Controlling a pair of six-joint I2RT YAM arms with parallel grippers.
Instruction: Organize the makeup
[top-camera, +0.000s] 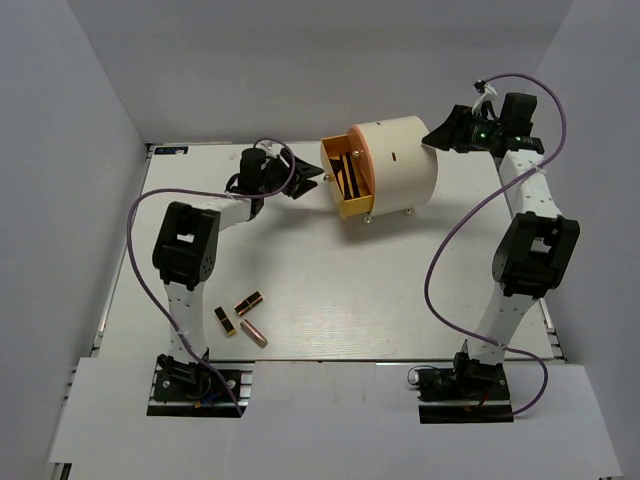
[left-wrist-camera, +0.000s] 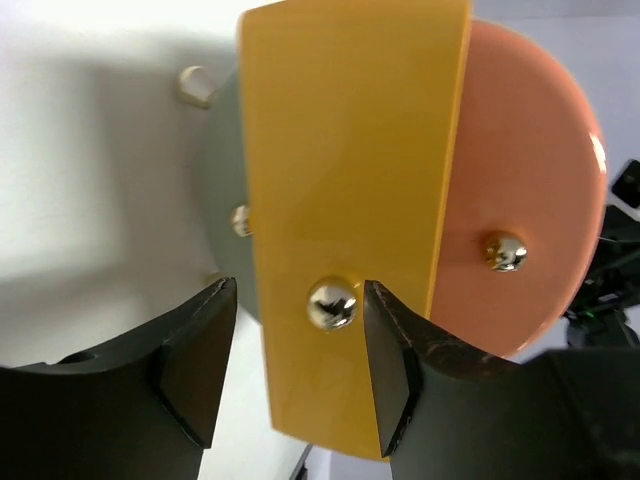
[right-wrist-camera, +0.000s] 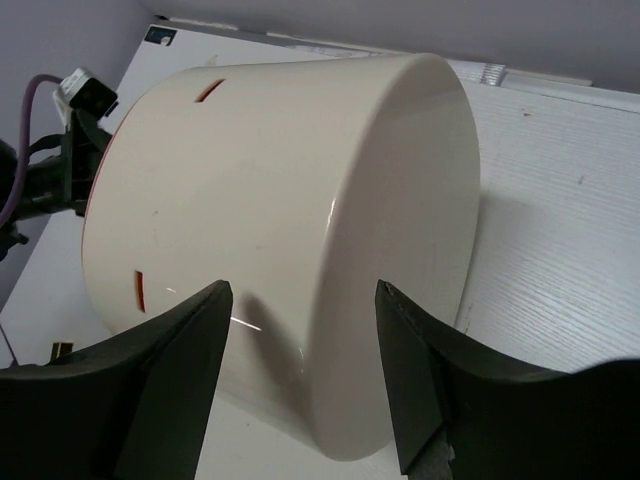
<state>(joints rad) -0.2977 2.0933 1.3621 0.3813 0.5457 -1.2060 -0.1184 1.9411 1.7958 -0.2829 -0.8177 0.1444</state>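
Note:
Three short lipstick tubes lie on the table near the left arm's base: a black and gold one (top-camera: 249, 300), another (top-camera: 225, 320) and a pink one (top-camera: 253, 333). Thin dark brushes (top-camera: 347, 171) lie in the pulled-out yellow-orange drawer (top-camera: 352, 190) of the cream cylinder (top-camera: 402, 162). My left gripper (top-camera: 316, 181) is open at the drawer front (left-wrist-camera: 350, 150). Its jaws straddle the metal knob (left-wrist-camera: 332, 303), which sits close to the right finger. My right gripper (top-camera: 433, 138) is open behind the cylinder (right-wrist-camera: 300, 170), and its jaws stand wide by the back rim.
A second, pink-orange drawer front (left-wrist-camera: 520, 170) with its own knob (left-wrist-camera: 505, 251) sits beside the open drawer. The cylinder rests on small feet (top-camera: 369, 220). White walls enclose the table on the left, the back and the right. The left arm's cable (top-camera: 150, 270) loops over the table's left side.

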